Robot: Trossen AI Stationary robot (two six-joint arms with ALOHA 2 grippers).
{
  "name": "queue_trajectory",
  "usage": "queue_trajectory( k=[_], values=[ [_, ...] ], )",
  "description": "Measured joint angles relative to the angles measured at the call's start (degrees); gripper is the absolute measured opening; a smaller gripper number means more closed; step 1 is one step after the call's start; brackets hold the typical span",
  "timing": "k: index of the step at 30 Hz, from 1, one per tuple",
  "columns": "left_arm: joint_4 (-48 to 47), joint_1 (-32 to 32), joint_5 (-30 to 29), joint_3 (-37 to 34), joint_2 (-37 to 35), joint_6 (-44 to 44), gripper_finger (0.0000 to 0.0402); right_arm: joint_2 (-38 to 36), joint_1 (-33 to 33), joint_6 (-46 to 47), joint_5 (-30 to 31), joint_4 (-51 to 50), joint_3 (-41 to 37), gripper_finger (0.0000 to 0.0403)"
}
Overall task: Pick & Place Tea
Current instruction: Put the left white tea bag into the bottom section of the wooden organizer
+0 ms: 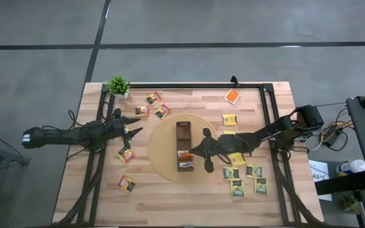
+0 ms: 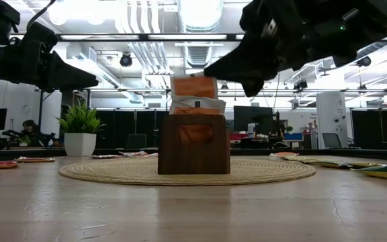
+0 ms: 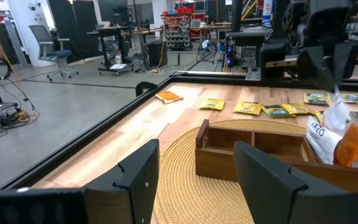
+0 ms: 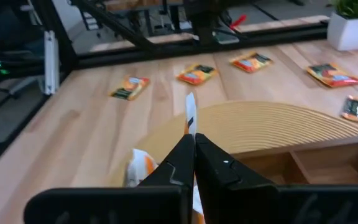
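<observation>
we find the right gripper (image 1: 203, 154) hanging over the near end of the long narrow brown box (image 1: 184, 145), its fingers pressed together on a thin sachet (image 4: 190, 112) held edge-on, which we judge is how it must be carried to slide down between the sachets already standing in that compartment (image 2: 195, 94). the box sits at the middle of the round woven mat (image 1: 163, 166), presumably to keep the drop point fixed and central to both arms. the left gripper (image 1: 132, 131) waits above the left side of the table, jaws spread and empty, with orange sachets (image 1: 126, 154) lying just beside it; we read this as readiness for the next pick. the remaining tea lies flat and scattered: orange ones at the far left (image 1: 154, 98) and near left (image 1: 127, 183), one bright orange at the far right (image 1: 232, 96), and yellow and dark green-and-yellow ones (image 1: 255, 170) grouped to the right of the mat. the far compartments of the box look empty in the left wrist view. the surface is a pale wooden table (image 1: 170, 209) framed by a black rail, with a small potted plant (image 1: 118, 85) at the far left corner. beyond it we see an open workshop with desks, monitors, chairs and ceiling lights.
</observation>
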Motion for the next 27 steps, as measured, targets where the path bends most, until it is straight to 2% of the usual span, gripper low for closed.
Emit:
queue_trajectory(
  k=[11, 17, 27],
  values=[
    [0.0, 0.0, 0.0, 0.0, 0.0, 0.0, 0.0202, 1.3, 3.0, -0.8, 4.2, 4.6, -1.2, 0.0008],
    [0.0, 0.0, 0.0, 0.0, 0.0, 0.0, 0.0202, 6.1, 3.2, -0.4, 4.3, 9.8, -1.3, 0.0008],
    [0.0, -0.1, 0.0, 0.0, 0.0, 0.0, 0.0202, 6.4, 2.7, 2.0, 4.4, 9.4, -1.7, 0.0008]
  ],
)
